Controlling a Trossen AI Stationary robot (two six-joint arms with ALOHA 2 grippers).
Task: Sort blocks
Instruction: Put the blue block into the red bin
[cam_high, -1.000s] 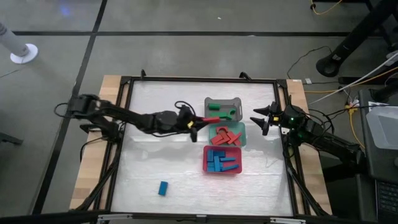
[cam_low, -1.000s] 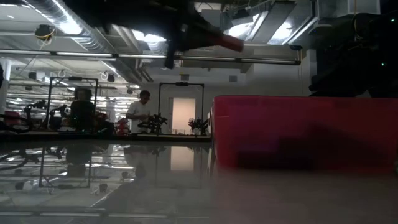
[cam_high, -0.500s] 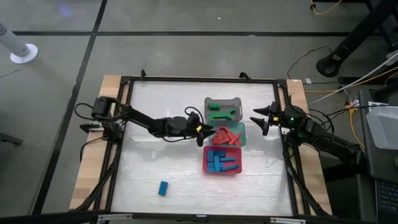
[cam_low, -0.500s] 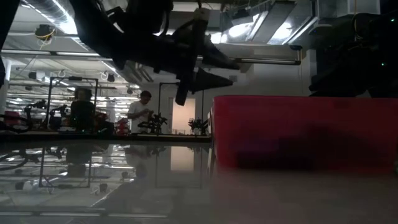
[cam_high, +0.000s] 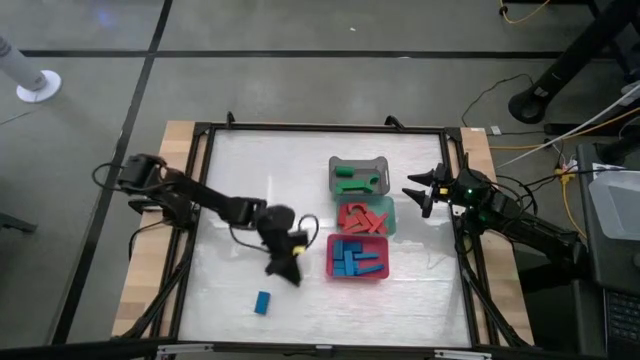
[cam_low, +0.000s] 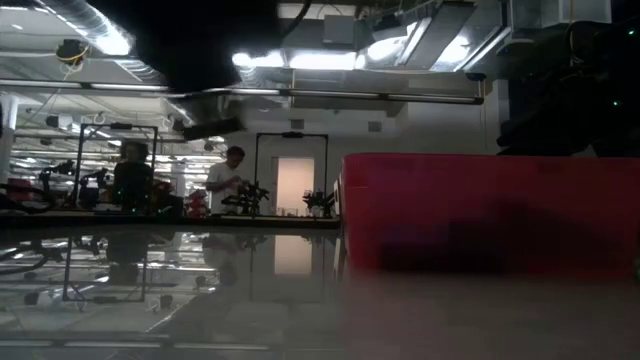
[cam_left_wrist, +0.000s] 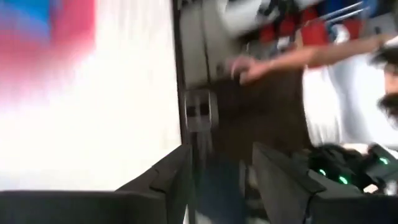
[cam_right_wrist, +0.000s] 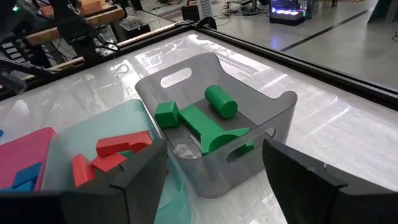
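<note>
One blue block lies alone on the table near its near edge. My left gripper hangs open and empty just beyond it, left of the red tray; its wrist view, blurred, shows the gripper open and empty. Blue blocks lie in the red tray, red blocks in the teal tray, green blocks in the grey tray. My right gripper waits open to the right of the trays, with nothing between its fingers.
The three trays stand in a row from far to near, right of the table's middle. A black frame runs round the table. The red tray fills the right of the low view. People are in the room beyond the table.
My left gripper held a red block by the teal tray a second ago and has let it go there. It then swung toward the table's near edge and a little left, toward the lone blue block, still in the low view at its top left. The right arm has kept still.
</note>
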